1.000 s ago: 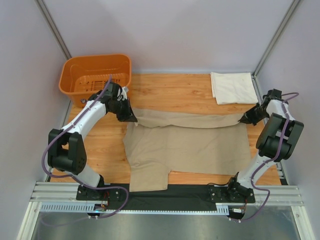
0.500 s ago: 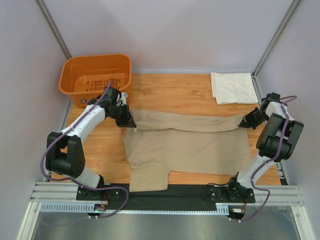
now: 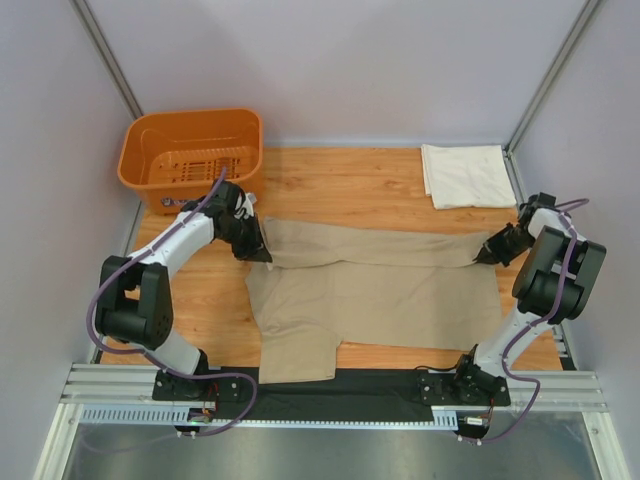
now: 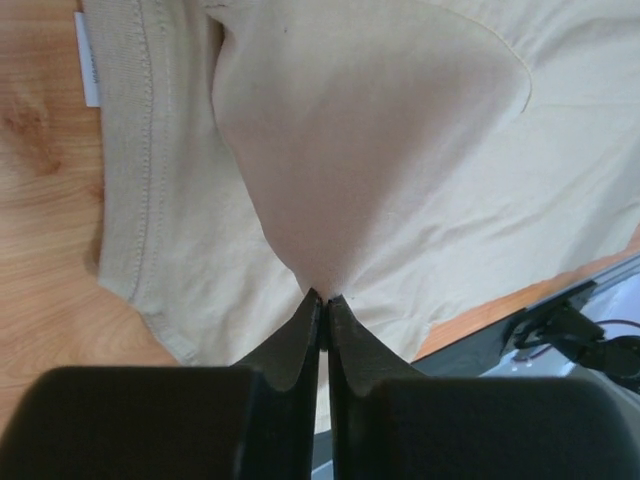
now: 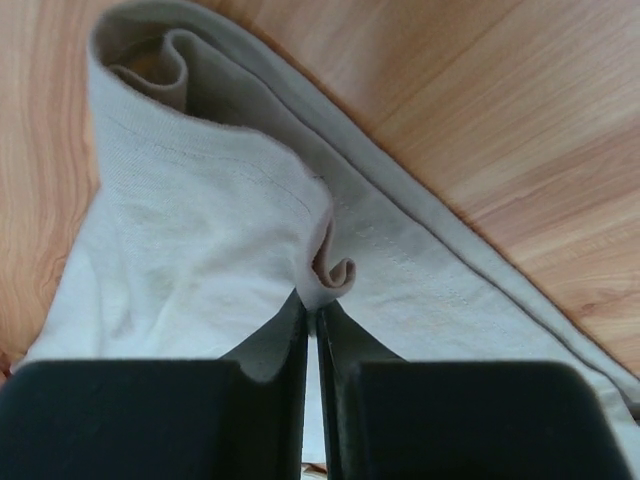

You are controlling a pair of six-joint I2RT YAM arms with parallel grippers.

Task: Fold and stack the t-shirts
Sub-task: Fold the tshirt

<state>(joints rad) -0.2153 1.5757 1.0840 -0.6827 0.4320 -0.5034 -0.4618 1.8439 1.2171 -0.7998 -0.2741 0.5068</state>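
Both grippers had carried the far edge of the tan shirt (image 3: pixel 380 290) a little nearer the arm bases than a moment before. From above, the shirt lay on the wooden table (image 3: pixel 340 180), its long side running left to right and one sleeve pointing at the near edge. The cream shirt (image 3: pixel 466 175) sat folded in the far right corner. In the left wrist view, the left gripper (image 4: pixel 322 298) was pressed together, pinching tan cloth. In the right wrist view, the right gripper (image 5: pixel 312 305) nipped a small fold of it.
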